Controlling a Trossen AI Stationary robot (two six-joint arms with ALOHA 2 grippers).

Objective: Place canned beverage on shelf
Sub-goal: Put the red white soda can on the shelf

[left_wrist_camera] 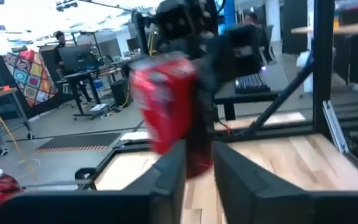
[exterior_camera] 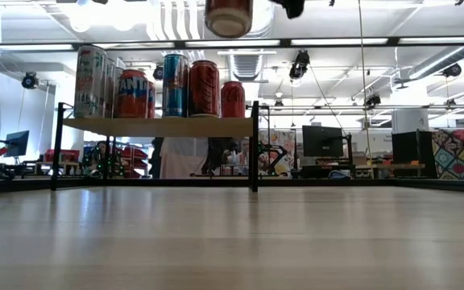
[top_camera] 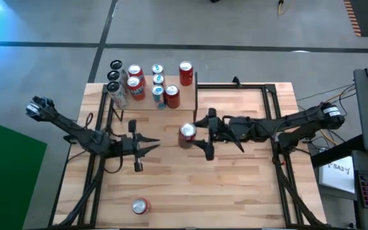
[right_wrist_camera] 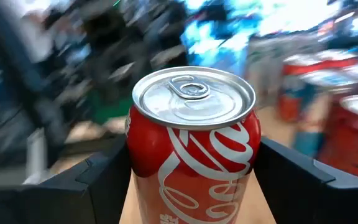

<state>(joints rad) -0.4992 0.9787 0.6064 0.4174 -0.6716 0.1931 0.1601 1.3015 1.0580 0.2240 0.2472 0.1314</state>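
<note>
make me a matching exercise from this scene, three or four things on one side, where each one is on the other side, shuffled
Things:
1. red cola can
2. lone can
3. shelf
4. left gripper

Places or states:
A. standing upright on the tabletop, near edge
B. held upright in the right gripper, above the table
C. carries a group of standing cans
D. holds nothing, left of the lifted can

Pairs: 1-B, 2-A, 3-C, 4-D

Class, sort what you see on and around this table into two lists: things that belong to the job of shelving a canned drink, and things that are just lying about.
Belongs to the job:
- red can held in the right pincer
- shelf
- left pincer, opening beside the held can

Just lying about:
- cans already on the shelf
- lone can on the table's near side
</note>
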